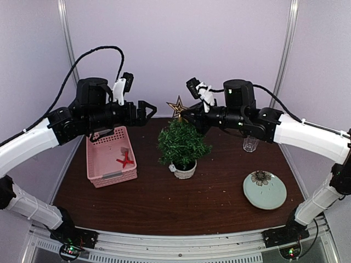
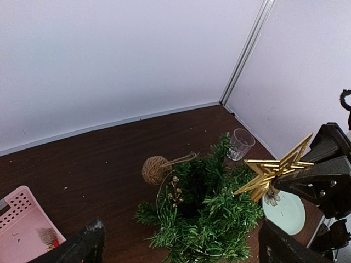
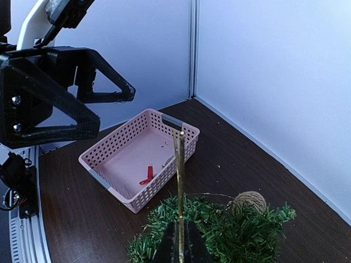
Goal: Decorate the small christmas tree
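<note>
The small christmas tree (image 1: 182,143) stands in its white pot (image 1: 185,171) at the table's middle. A twine ball (image 2: 155,170) and a small gold sprig hang on its far side. My right gripper (image 1: 189,113) is shut on a gold star (image 1: 177,106) and holds it just above the treetop. In the right wrist view the star (image 3: 179,164) is edge-on, upright between the fingers (image 3: 193,249), over the tree (image 3: 219,233). My left gripper (image 1: 149,114) is open and empty, left of the star, above the tree's left side (image 2: 208,213).
A pink basket (image 1: 109,156) at the left holds a red ornament (image 1: 125,160). A clear glass (image 1: 250,143) stands at the back right. A pale green plate (image 1: 265,189) lies at the front right. White walls close the back and sides.
</note>
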### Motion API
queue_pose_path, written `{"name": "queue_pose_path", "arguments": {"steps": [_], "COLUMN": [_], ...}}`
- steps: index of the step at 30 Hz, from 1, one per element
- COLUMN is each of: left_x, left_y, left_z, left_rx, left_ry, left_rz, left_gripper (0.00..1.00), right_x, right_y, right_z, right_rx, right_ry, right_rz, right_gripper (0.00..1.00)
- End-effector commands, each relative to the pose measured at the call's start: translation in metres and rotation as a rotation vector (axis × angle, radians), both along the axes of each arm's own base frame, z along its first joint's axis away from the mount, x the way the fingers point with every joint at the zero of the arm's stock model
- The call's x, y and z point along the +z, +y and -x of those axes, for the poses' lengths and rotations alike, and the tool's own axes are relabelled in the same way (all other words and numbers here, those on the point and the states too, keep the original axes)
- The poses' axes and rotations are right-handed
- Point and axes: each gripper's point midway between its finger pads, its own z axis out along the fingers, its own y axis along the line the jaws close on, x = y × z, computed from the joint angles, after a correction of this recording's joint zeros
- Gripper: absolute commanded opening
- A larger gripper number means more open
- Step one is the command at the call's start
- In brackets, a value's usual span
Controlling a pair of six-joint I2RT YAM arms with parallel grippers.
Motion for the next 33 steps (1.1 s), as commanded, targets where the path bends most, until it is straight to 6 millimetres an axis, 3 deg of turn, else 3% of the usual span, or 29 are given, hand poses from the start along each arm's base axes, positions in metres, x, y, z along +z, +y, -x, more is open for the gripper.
{"name": "queue_pose_path", "arguments": {"steps": [1, 13, 33], "left_x": [0.017, 0.014, 0.008], "left_y": [0.001, -0.002, -0.004], "left_z": [-0.004, -0.009, -0.012], "left_rx": [0.003, 0.006, 0.0], "left_ry": [-0.041, -0.045, -0.038], "left_rz": [0.019, 0.006, -0.011], "left_gripper": [0.98, 0.98, 0.98], "right_x": [0.018, 0.013, 0.027], "right_y": [0.001, -0.007, -0.024], "right_z": [-0.004, -0.014, -0.02], "right_rx": [0.006, -0.046, -0.113], "right_ry": [-0.102, -0.191, -0.263], "right_rz": [-0.042, -0.008, -0.088], "right_gripper": [0.0, 0.0, 0.0]}}
